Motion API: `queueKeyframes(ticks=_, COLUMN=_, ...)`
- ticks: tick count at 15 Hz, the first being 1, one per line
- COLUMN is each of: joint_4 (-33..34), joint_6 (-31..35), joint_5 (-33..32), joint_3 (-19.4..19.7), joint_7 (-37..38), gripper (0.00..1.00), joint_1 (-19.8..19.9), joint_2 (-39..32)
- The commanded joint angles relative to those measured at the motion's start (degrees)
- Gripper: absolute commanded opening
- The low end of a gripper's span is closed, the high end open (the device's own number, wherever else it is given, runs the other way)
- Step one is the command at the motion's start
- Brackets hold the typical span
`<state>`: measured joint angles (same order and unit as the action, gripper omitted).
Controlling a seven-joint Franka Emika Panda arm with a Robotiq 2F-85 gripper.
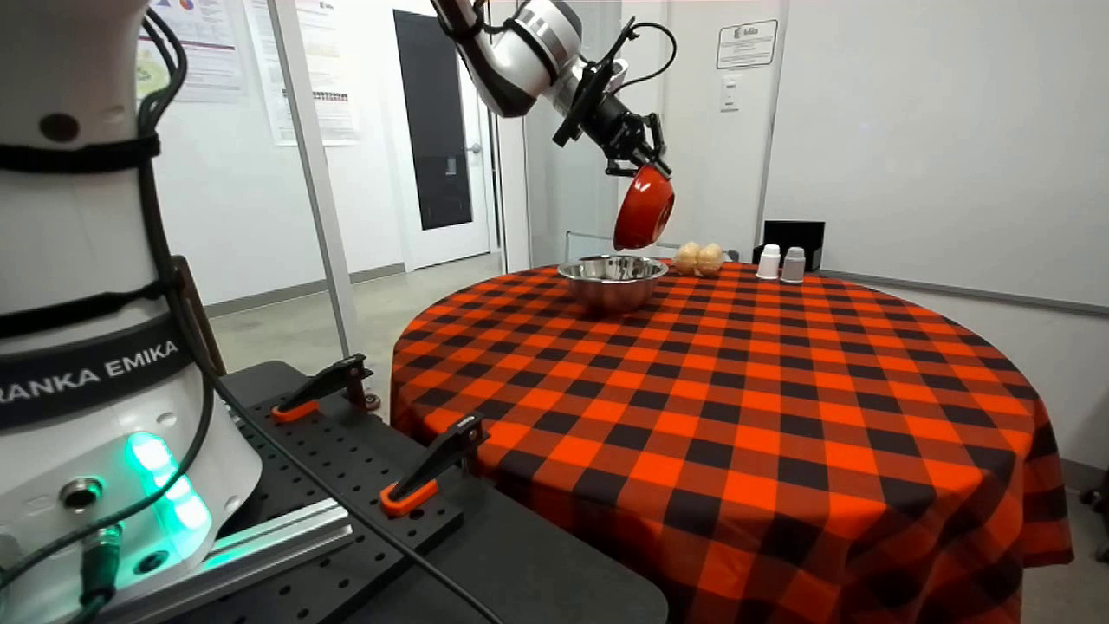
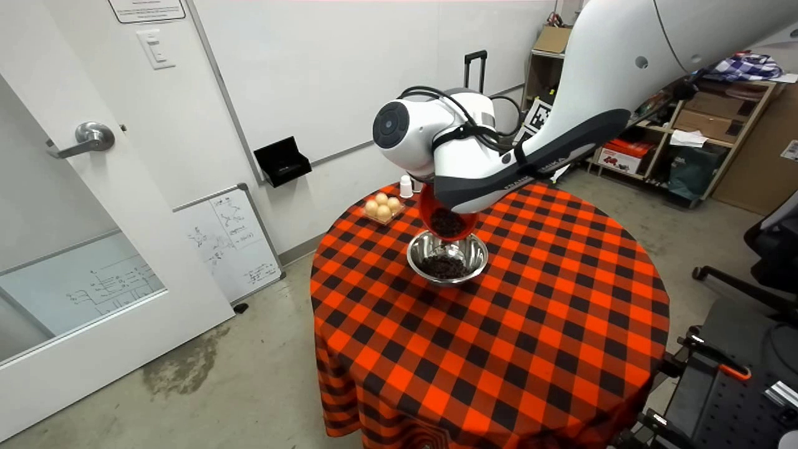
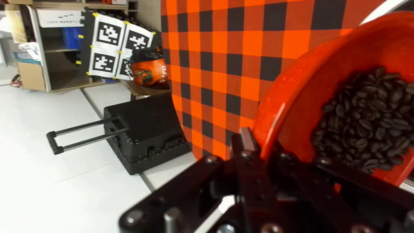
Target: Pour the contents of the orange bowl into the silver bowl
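Note:
The orange bowl (image 1: 643, 208) is steeply tilted above the silver bowl (image 1: 613, 286) in both exterior views. My gripper (image 1: 645, 163) is shut on the orange bowl's upper rim. In the wrist view the fingers (image 3: 263, 149) pinch the rim of the orange bowl (image 3: 300, 113), with one finger partly hidden behind it. Dark beans (image 3: 365, 119) lie inside the orange bowl. In an exterior view the orange bowl (image 2: 430, 206) tips its open side over the silver bowl (image 2: 479, 257). Dark beans (image 2: 444, 267) also lie in the silver bowl, which stands upright on the table.
The round table (image 1: 736, 390) has a red and black checked cloth. A clear pack of eggs (image 2: 382, 209) stands close to the bowls. Two small shakers, one white (image 1: 768, 261) and one greyish (image 1: 793, 265), stand near the far edge. A black suitcase (image 3: 145, 129) stands beyond the table.

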<state>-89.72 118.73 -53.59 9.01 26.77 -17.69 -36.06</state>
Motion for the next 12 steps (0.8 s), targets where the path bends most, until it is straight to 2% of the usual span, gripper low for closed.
queueKeyframes(ticks=1, joint_4=-0.6, joint_6=-5.6, joint_5=-7.4, joint_3=-1.0, joint_7=4.0, gripper=0.01, joint_1=-1.3, joint_2=1.0)
queueKeyframes(ticks=5, joint_4=-1.2, joint_6=-12.0, joint_5=-11.9, joint_3=-3.9, joint_7=6.5, gripper=0.01, joint_1=-1.5, joint_2=1.3)
queueKeyframes(ticks=12, joint_4=-1.2, joint_6=-20.0, joint_5=-15.4, joint_3=-8.7, joint_7=9.0, gripper=0.01, joint_1=-1.3, joint_2=1.4)
